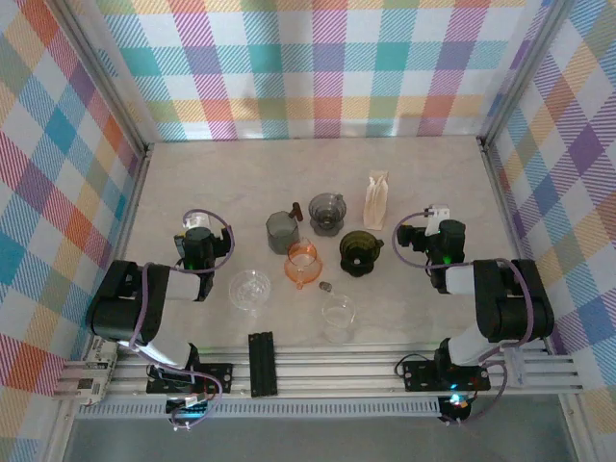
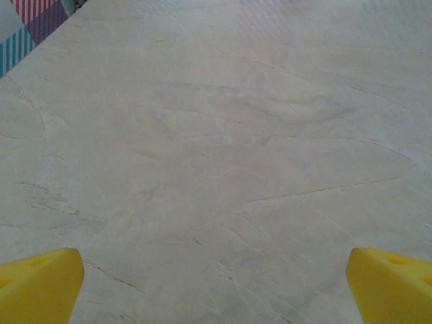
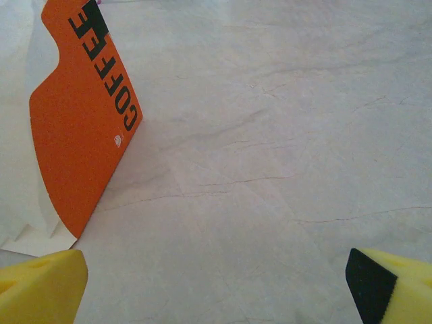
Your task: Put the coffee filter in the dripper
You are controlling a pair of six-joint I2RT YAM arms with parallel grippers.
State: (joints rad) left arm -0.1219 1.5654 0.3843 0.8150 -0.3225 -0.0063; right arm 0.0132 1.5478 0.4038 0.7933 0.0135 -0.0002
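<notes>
The left gripper (image 1: 198, 223) and right gripper (image 1: 436, 218) both have jaws wide apart, holding nothing. The coffee filter pack (image 3: 81, 128) stands near the right one. A careless pinch may tip it, or pull 2 filters together; the orange dripper (image 1: 302, 260) has close neighbours.

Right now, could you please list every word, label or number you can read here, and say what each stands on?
"COFFEE": black capitals on the orange label of the white paper pack, seen from the right wrist.
Larger black print above it: cut off at the picture's edge, unreadable.
From the top camera: the pack's print is too small to read, and nothing else is legible.
</notes>
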